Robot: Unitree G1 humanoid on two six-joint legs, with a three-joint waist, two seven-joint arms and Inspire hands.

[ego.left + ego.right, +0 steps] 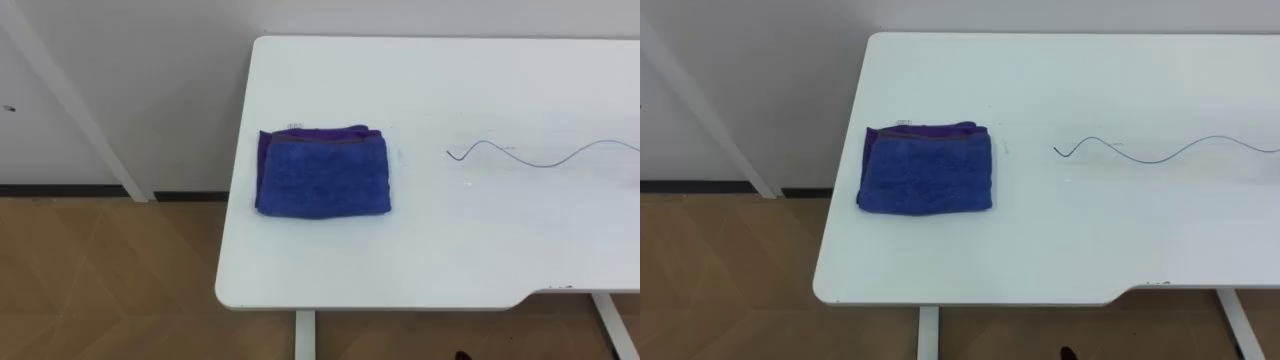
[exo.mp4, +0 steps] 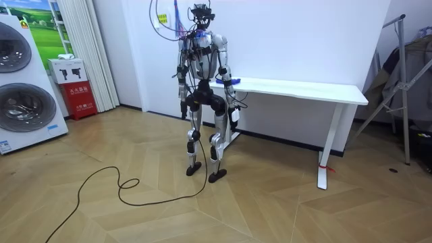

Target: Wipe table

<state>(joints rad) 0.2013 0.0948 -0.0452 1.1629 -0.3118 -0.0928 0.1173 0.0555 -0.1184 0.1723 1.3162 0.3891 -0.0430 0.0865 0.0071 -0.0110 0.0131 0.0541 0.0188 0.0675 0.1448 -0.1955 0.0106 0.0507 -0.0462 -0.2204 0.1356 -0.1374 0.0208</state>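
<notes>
A folded blue cloth [image 1: 323, 174] lies flat near the left end of the white table [image 1: 400, 260], with a purple layer showing at its back edge. To its right, a thin dark wavy line [image 1: 540, 155] runs across the tabletop. In the room view I stand close to the table's left end, facing it, with the cloth [image 2: 229, 81] just ahead of me. Both arms hang down at my sides: my left hand [image 2: 182, 106] on the room view's left, my right hand [image 2: 234, 116] near the table leg. Nothing touches the cloth.
A white wall runs behind the table, and a slanted white pole [image 1: 70, 100] leans at the left. The table's front edge has a cut-out [image 1: 560, 290] at the right. Washing machines [image 2: 23, 88] and a red box [image 2: 81, 98] stand far off; a metal rack [image 2: 405, 81] stands past the table.
</notes>
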